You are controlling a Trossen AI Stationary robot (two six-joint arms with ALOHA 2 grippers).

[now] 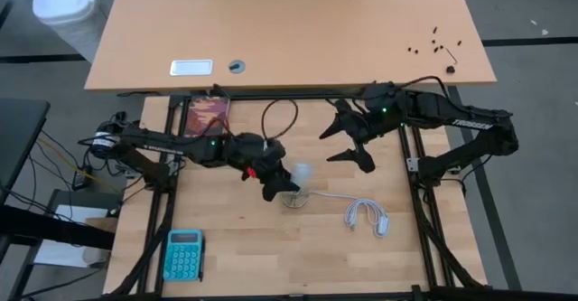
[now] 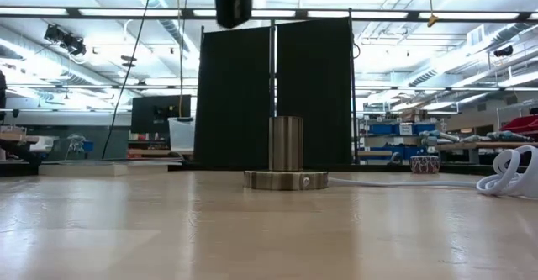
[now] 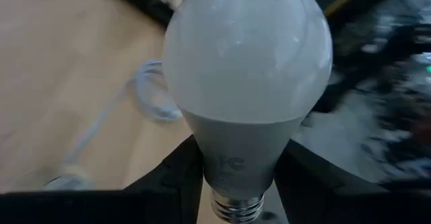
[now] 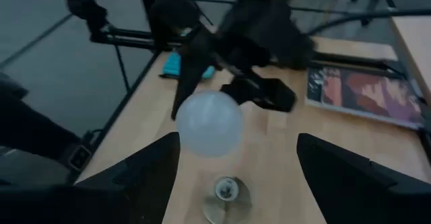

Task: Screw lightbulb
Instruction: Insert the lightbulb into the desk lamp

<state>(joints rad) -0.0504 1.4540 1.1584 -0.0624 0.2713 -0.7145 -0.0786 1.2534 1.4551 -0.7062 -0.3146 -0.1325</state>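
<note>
The white lightbulb (image 1: 301, 173) with a grey neck is held by my left gripper (image 1: 287, 182) just above the round metallic socket (image 1: 293, 199), which stands on its disc base on the wooden table. The right wrist view shows the bulb (image 4: 209, 123) hovering over the socket (image 4: 227, 190). In the low view the socket (image 2: 286, 158) stands alone and the bulb is out of view. My right gripper (image 1: 348, 145) is open and empty, to the right of and beyond the bulb. My left gripper pinches the bulb's grey neck (image 3: 237, 158) between its two fingers (image 3: 176, 177), just above the silvery screw base (image 3: 236, 209). The bulb stands across the fingers, its screw base pointing down and its globe up. It is lifted clear of the table and the socket.
The socket's white cord (image 1: 366, 215) lies coiled to the right of the socket. A teal calculator (image 1: 183, 254) lies at the near left. A reddish book (image 1: 208, 116) lies at the far left. A larger table (image 1: 289, 30) stands behind.
</note>
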